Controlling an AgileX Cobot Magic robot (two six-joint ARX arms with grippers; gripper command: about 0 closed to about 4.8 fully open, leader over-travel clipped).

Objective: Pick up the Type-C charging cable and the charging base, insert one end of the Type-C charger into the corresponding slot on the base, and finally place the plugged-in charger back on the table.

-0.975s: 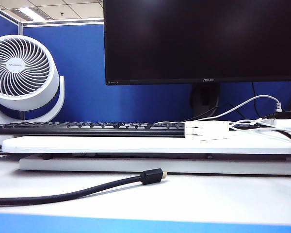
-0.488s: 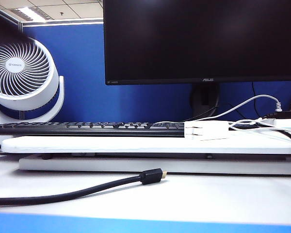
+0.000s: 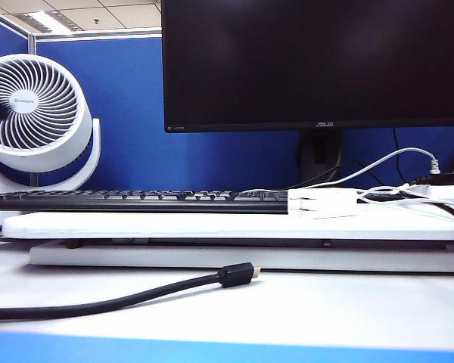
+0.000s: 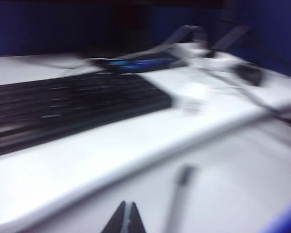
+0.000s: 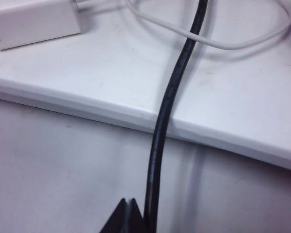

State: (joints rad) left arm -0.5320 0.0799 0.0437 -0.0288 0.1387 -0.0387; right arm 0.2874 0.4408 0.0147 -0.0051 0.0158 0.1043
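Over the fan's left edge, that earlier dark blur is lower and smaller.

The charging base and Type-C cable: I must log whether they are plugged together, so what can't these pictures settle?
- Exterior view: where the Type-C charging cable meets the charging base is too small to tell.
- Left wrist view: motion blur smears the base; left gripper shut, above the table.
- Right wrist view: the base is cut off by the edge; right gripper shut beside the black cable.
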